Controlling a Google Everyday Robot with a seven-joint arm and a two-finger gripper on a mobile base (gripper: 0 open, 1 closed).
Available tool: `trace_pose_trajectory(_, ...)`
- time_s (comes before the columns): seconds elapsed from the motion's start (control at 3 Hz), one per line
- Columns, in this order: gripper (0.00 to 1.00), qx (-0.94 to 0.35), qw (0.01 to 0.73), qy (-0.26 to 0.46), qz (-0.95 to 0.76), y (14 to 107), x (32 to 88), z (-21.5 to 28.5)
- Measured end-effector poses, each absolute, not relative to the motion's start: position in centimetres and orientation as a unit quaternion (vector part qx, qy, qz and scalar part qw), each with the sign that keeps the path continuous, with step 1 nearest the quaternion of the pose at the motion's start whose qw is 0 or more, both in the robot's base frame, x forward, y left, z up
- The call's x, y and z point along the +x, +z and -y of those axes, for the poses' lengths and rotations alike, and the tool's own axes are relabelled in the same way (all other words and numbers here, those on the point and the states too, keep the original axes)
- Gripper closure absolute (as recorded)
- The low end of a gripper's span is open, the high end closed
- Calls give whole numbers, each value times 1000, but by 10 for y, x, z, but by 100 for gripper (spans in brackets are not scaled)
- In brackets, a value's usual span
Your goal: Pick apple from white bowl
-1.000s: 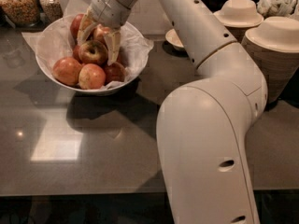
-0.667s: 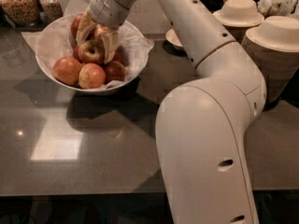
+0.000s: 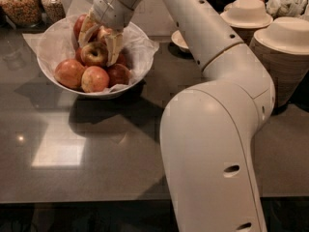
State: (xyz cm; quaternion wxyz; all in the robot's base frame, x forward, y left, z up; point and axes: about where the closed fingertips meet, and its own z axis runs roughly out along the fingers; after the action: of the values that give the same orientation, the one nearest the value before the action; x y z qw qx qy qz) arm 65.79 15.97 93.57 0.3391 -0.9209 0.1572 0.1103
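Note:
The white bowl (image 3: 133, 37), lined with crinkled white paper, sits at the back left of the dark table and holds several apples. The paler yellow-green apple (image 3: 94, 53) with a red blush lies on top of the pile. My gripper (image 3: 98, 51) reaches down into the bowl from the upper right. Its two tan fingers (image 3: 114, 45) stand on either side of this apple and press against it. The apple still rests on the deeper red apples (image 3: 70, 73) around it.
Two glass jars (image 3: 20, 4) stand behind the bowl at the back left. Stacked beige disposable bowls (image 3: 285, 47) and a small white bowl with a spoon (image 3: 246, 11) stand at the back right. My arm's large white body (image 3: 217, 144) fills the right foreground.

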Motion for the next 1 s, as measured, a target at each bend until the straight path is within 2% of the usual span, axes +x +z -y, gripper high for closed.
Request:
trace_pose_trajectory(0.67,100,-940,272,3,-206,1021,638,-196)
trace_pose_trajectory(1.0,100,-921,287,-63,-255,1084,628,-231)
